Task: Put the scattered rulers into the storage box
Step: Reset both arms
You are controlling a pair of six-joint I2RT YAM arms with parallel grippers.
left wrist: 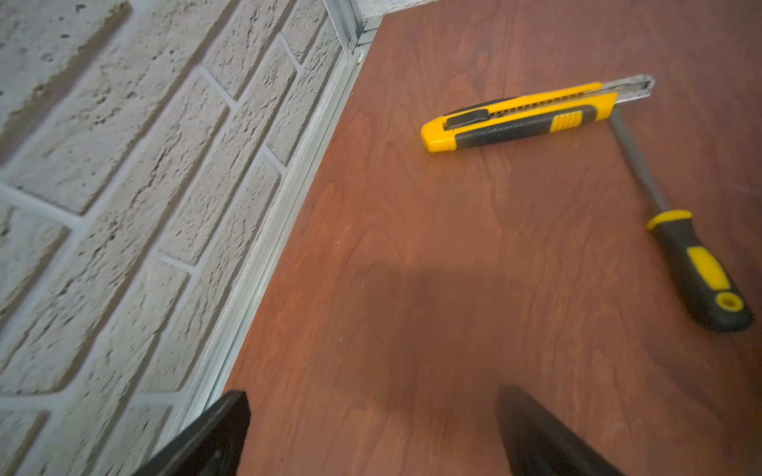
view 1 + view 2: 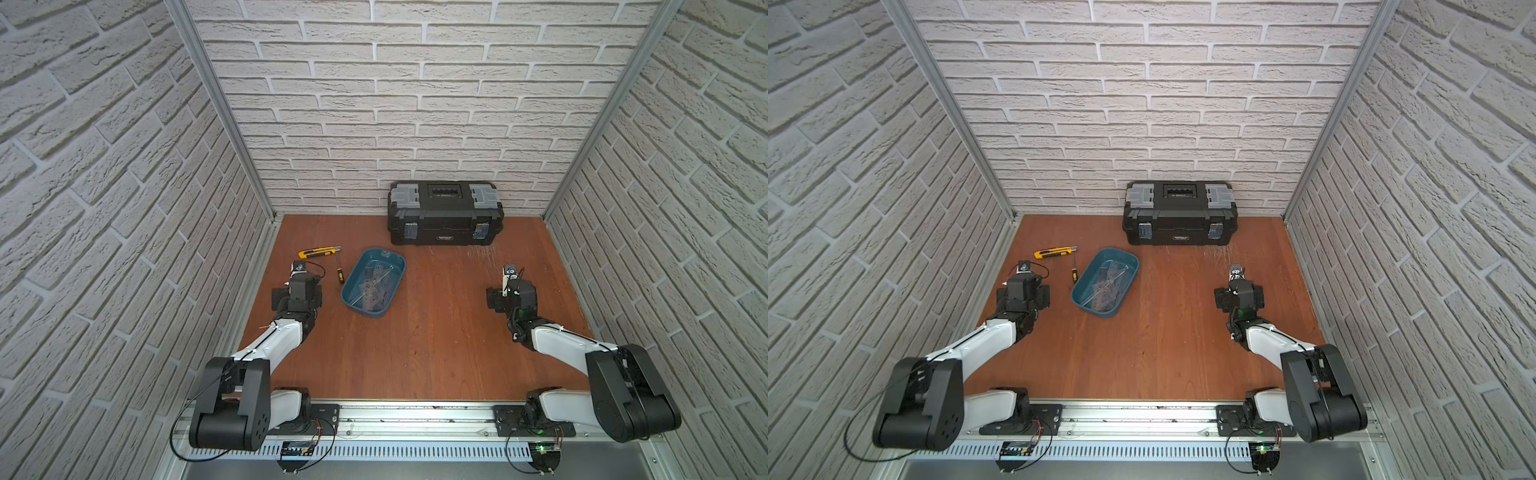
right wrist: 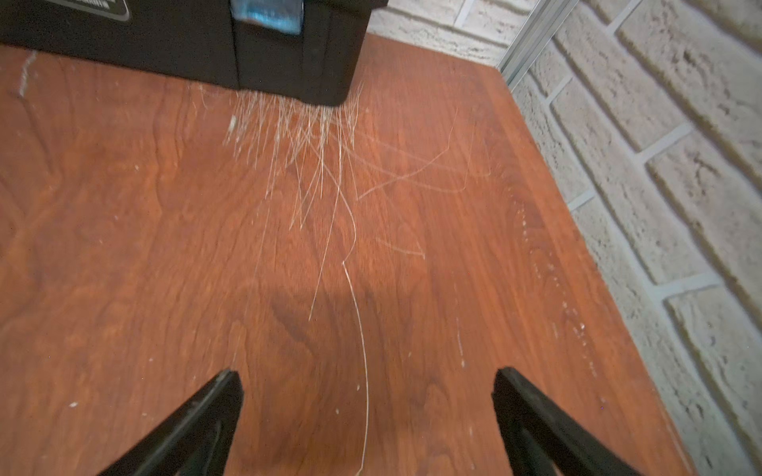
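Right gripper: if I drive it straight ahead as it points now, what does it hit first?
Bare table just ahead of the open right gripper. Farther on, probably the black toolbox, near its end corner; depth is unclear, so it may slip past to the brick wall.

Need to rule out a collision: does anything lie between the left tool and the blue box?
Yes: the screwdriver lies between the left tool and the box, close to the box's wall. The knife sits farther back, off that line. The tool is open and empty; rulers lie in the box.
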